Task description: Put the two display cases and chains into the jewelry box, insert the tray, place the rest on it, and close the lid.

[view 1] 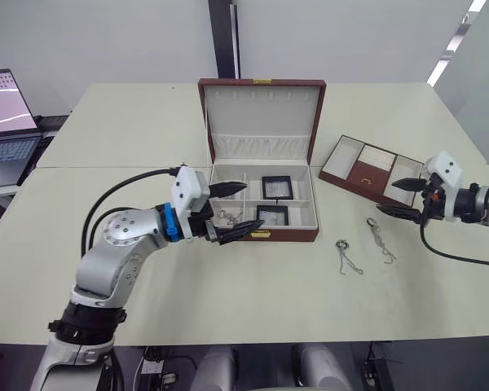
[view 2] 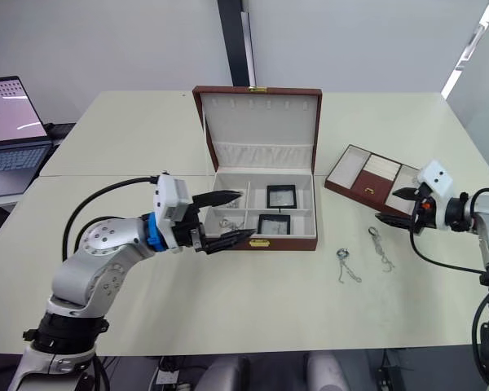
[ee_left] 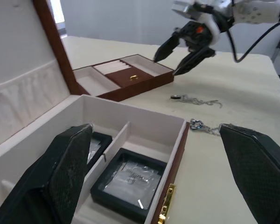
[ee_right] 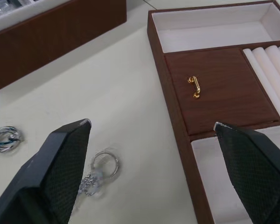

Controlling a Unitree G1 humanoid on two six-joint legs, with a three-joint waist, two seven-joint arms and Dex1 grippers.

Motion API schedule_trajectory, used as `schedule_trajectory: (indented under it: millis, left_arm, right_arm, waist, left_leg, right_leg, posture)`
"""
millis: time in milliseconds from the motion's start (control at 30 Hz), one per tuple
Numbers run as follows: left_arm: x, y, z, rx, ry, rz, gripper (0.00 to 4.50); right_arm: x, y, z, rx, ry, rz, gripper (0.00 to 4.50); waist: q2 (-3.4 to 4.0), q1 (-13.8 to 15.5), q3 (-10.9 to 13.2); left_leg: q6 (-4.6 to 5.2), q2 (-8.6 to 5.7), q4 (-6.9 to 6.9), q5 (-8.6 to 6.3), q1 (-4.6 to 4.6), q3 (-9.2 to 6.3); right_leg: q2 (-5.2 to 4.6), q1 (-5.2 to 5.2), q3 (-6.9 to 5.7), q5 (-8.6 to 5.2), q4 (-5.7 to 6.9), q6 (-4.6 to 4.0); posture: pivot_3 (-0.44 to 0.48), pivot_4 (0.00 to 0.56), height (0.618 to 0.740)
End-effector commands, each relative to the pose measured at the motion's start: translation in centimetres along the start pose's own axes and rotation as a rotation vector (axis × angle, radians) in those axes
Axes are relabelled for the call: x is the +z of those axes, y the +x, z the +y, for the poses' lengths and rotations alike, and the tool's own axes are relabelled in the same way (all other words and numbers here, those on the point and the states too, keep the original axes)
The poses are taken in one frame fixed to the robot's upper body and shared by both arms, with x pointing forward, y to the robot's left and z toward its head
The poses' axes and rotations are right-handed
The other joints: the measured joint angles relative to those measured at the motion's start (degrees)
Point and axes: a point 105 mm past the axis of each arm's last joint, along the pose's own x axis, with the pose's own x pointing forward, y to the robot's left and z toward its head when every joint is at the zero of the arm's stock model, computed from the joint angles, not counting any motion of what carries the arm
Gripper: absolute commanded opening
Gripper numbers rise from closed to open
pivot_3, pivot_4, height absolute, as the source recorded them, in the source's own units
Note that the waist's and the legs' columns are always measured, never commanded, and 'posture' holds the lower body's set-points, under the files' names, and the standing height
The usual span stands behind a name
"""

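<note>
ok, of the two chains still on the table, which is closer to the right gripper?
The chain lying just below the tray, almost under the open right gripper. The other chain lies further toward the jewelry box.

The left gripper (view 1: 231,210) hangs in front of the jewelry box (view 1: 265,204), and its fingers cover part of the front left compartment; small silvery pieces (view 1: 226,217) lie there, too small to tell apart. In the left wrist view, one display case (ee_left: 95,143) is partly hidden behind a finger and a divider. The laptop (view 1: 6,122) is cut off by the left edge of the head view. In the right wrist view, the tray (ee_right: 219,88) runs past the picture's edge, and a ring (ee_right: 4,136) near the edge is blurred.
</note>
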Motion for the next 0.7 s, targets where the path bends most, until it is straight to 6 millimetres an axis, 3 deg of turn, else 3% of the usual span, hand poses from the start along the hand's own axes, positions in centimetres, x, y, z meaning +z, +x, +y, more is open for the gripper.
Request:
schedule_trajectory:
  millis: [33,167,367,467,567,700]
  left_arm:
    - [0.4,0.6,-0.2,-0.037,0.04,-0.023,4.48]
    - [0.2,0.8,-0.2,-0.043,0.04,-0.037,4.48]
    - [0.0,0.7,-0.1,-0.04,0.053,-0.039,4.48]
    - [0.0,0.7,-0.1,-0.04,0.059,-0.044,4.5]
    - [0.1,0.7,-0.2,-0.045,0.081,-0.057,4.5]
    - [0.3,0.8,-0.2,-0.042,0.095,-0.087,4.5]
  right_arm:
    - [0.2,0.1,-1.4,-0.05,-0.027,0.0,4.5]
    - [-1.2,0.8,-2.0,-0.073,-0.038,0.059,4.5]
    - [-1.8,1.3,-2.2,-0.069,-0.039,0.076,4.5]
    - [-1.8,1.4,-2.3,-0.072,-0.042,0.074,3.89]
    - [-1.6,1.5,-2.3,-0.073,-0.044,0.062,2.83]
    - [-1.5,1.4,-2.3,-0.073,-0.046,0.06,1.75]
  waist:
    - [0.0,0.0,0.0]
    - [0.01,-0.1,0.0]
    - [0.01,0.0,0.0]
    - [0.01,0.0,0.0]
    - [0.01,-0.1,0.0]
    - [0.02,0.0,0.0]
  left_leg:
    - [-0.01,0.0,0.0,0.0,-0.02,0.01]
    - [-0.23,0.01,0.2,0.13,-0.61,0.01]
    - [-0.23,-0.02,0.3,0.13,-0.67,0.01]
    - [-0.23,-0.03,0.34,0.13,-0.66,0.01]
    - [-0.23,-0.02,0.36,0.14,-0.65,0.01]
    - [-0.23,-0.03,0.4,0.14,-0.66,0.01]
  right_leg:
    - [0.0,-0.04,0.0,0.0,0.0,0.0]
    - [0.0,-0.63,0.01,0.03,0.14,0.01]
    - [-0.02,-0.64,0.02,0.06,0.14,0.05]
    - [-0.02,-0.63,0.03,0.07,0.17,0.06]
    - [-0.02,-0.63,0.03,0.08,0.19,0.06]
    - [-0.02,-0.63,0.04,0.09,0.22,0.07]
  posture:
    - [0.0,0.15,0.74]
    - [0.0,0.15,0.74]
    - [0.0,0.15,0.74]
    - [0.0,0.15,0.74]
    - [0.0,0.15,0.74]
    - [0.0,0.15,0.74]
